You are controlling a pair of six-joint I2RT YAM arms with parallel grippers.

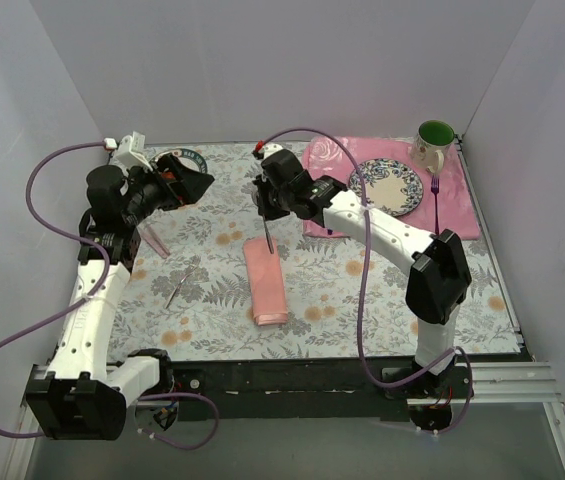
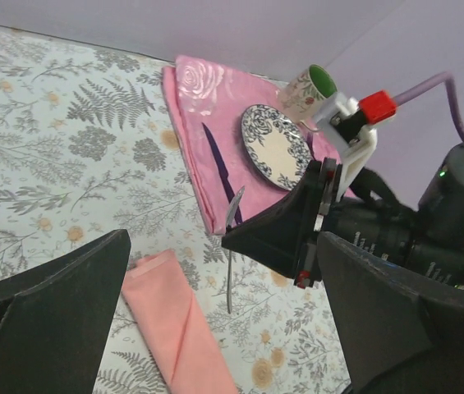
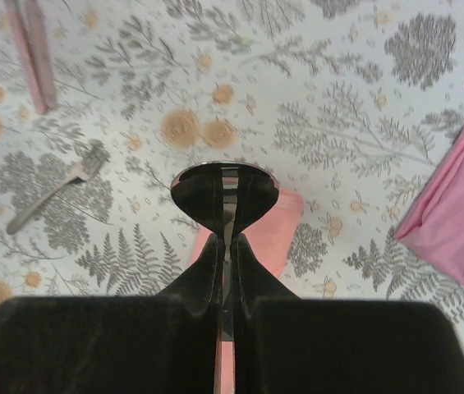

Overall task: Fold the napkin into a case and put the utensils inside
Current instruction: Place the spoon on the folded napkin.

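The napkin lies folded into a narrow salmon-pink case (image 1: 266, 282) mid-table, also seen in the left wrist view (image 2: 174, 324). My right gripper (image 1: 265, 205) is shut on a silver spoon (image 1: 265, 233), which hangs handle-down just above the case's far end. The right wrist view shows the spoon bowl (image 3: 224, 190) pinched in the right gripper (image 3: 225, 238), with the pink case (image 3: 279, 230) below. A silver fork (image 1: 182, 283) lies on the table left of the case. My left gripper (image 1: 200, 186) hovers open and empty at the back left, facing the spoon (image 2: 231, 254).
A rose-patterned pink placemat (image 1: 462, 215) at the back right carries a patterned plate (image 1: 387, 187), a purple fork (image 1: 435, 195) and a purple knife (image 2: 219, 168). A green-lined mug (image 1: 432, 145) stands on it. A pink stick (image 1: 154, 240) lies at the left, and a dark-rimmed plate (image 1: 192, 158) at the back.
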